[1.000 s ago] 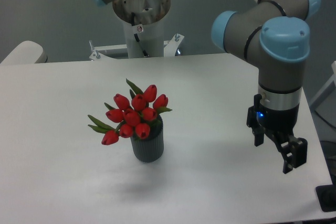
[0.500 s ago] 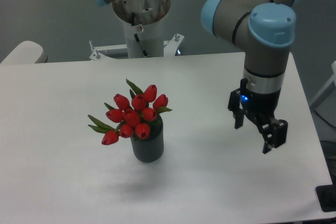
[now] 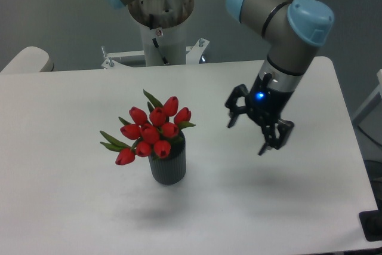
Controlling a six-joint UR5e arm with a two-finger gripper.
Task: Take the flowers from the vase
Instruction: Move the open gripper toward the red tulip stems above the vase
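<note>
Now I see the bunch of red closed tulip buds with narrow dark green leaves (image 3: 152,131) standing in the short dark grey ribbed cylinder vase (image 3: 168,165), which rests upright on the white tabletop (image 3: 71,207), left of the middle and closer to the front edge. My black two-finger gripper (image 3: 246,135) hangs above the tabletop to the right of the flowers, well apart from them, and it is tilted. Its jaws are apart and hold nothing. A small blue light shines on the wrist.
</note>
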